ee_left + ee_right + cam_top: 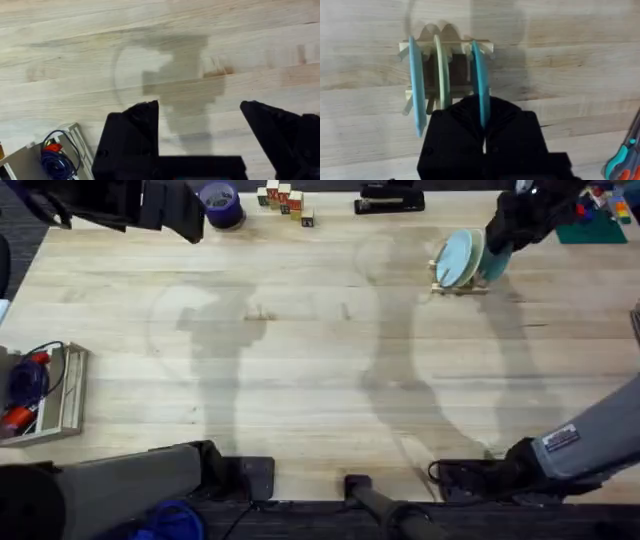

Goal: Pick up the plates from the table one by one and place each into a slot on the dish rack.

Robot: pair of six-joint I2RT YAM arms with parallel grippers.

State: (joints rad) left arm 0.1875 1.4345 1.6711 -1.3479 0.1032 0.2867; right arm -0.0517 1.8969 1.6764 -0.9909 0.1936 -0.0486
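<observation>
Risk was judged highest at release: the right claw was clamped on the teal plate, seated in the dish rack; dragging could topple it. Left claw was held apart.

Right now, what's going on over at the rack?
The right claw is shut on the rim of a teal plate that stands on edge in an end slot of the dish rack. A pale blue plate and a cream plate already stand in the slots beside it. The left claw hangs open above bare table, holding nothing.
</observation>
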